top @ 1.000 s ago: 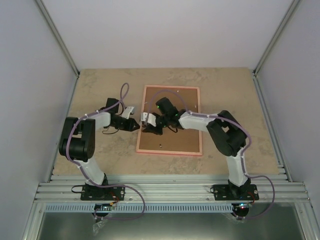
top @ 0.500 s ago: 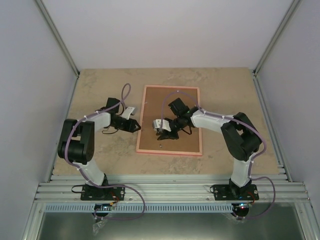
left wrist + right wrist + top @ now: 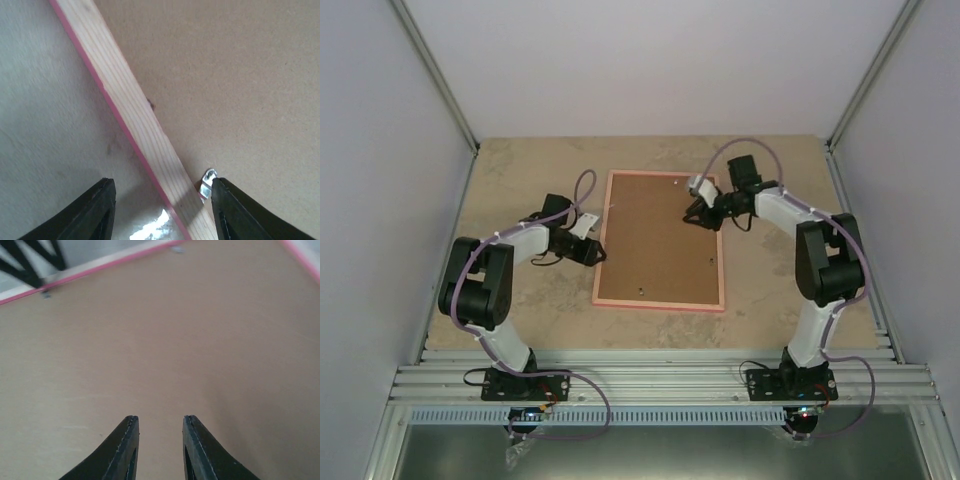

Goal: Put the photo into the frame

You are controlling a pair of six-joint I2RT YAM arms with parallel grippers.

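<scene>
On my table point(image 3: 520, 170), the pink frame point(image 3: 660, 305) lies face down at centre, with the brown backing board point(image 3: 655, 240) inside it. The left tool point(image 3: 591, 251), at the frame's 9 o'clock rail, is released and straddles the wood. The right tool point(image 3: 698, 212), near 1 o'clock, seems released, gripping nothing.

No writing, label, brand or number can be read on the frame point(image 3: 658, 303) or anywhere else.

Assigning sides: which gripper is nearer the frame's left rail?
Left. The left gripper straddles the frame's left rail; the right gripper hangs over the backing board's far right corner.
</scene>
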